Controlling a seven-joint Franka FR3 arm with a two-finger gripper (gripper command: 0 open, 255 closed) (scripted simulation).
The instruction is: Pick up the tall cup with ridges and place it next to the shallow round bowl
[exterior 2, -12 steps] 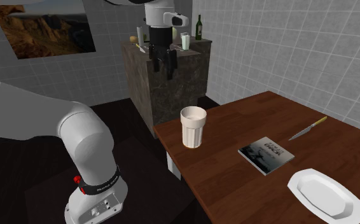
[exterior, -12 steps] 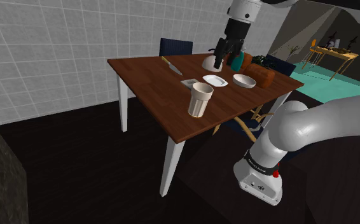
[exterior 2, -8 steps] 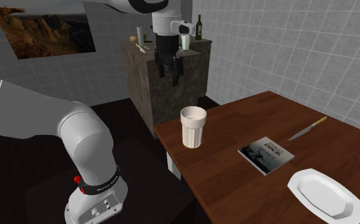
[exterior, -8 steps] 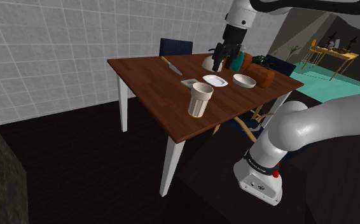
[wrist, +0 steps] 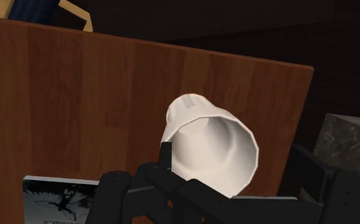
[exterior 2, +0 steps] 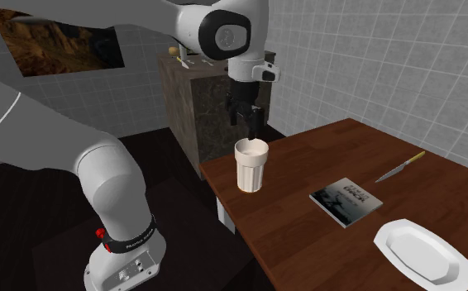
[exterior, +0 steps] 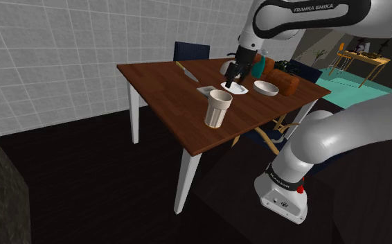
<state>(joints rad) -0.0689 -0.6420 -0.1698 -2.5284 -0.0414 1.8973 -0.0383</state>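
Observation:
A tall cream cup with faint ridges [exterior: 217,109] stands upright near the table's front corner; it shows too in the second exterior view [exterior 2: 250,165]. My black gripper [exterior 2: 246,124] hangs just above the cup's rim, pointing down, clear of it. In the shoulder view the gripper [exterior: 232,75] appears above and behind the cup. Through the wrist view I look into the cup's open mouth [wrist: 210,143], my gripper [wrist: 233,156] open with its fingers apart on either side. The shallow round bowl [exterior: 265,87] sits further along the table.
On the brown table [exterior: 167,83] lie a book [exterior 2: 346,199], a white plate [exterior 2: 422,252] and a knife [exterior 2: 399,167]. A loaf [exterior: 287,82] stands beyond the bowl. A stone counter [exterior 2: 212,116] with bottles stands behind the table corner.
The arm has swung the gripper down from in front of the counter to just above the cup. The cup has not moved.

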